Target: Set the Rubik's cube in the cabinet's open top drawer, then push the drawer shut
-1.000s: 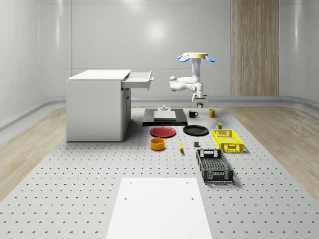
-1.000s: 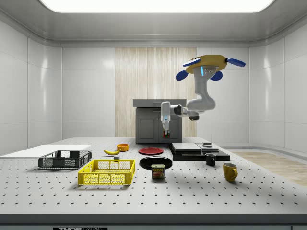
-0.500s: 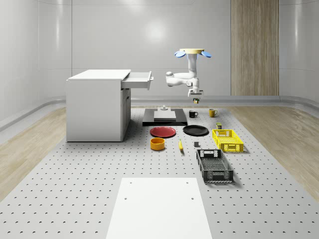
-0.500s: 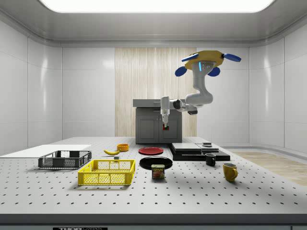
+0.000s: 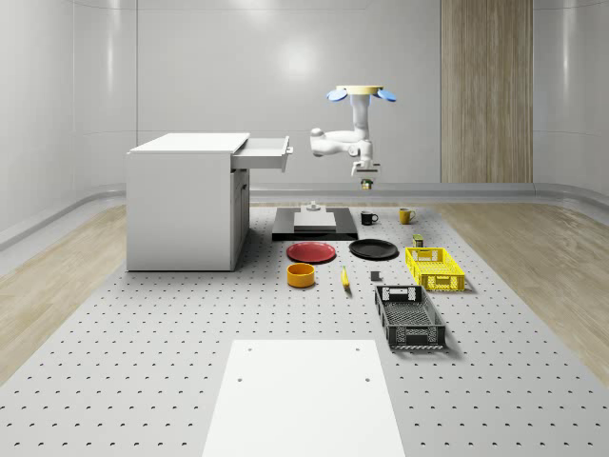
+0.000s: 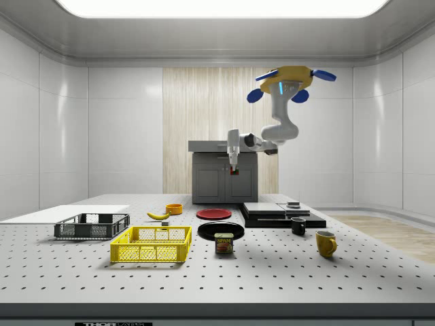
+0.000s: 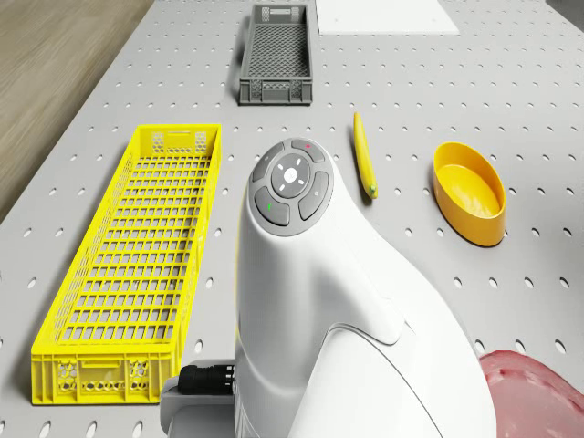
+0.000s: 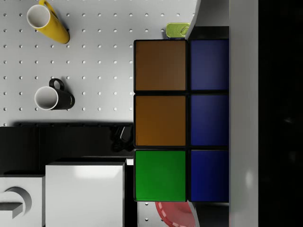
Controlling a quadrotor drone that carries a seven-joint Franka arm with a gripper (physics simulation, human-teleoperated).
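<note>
Fingers are closed on the Rubik's cube, which is carried high above the desk. Compared with a second ago, the drone is positioned higher and nearer the open top drawer; insertion is not yet done.

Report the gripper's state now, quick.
Gripper: shut on the Rubik's cube, carried in the air while the drone hovers above the table, to the whole-scene view's right of the open top drawer.
</note>
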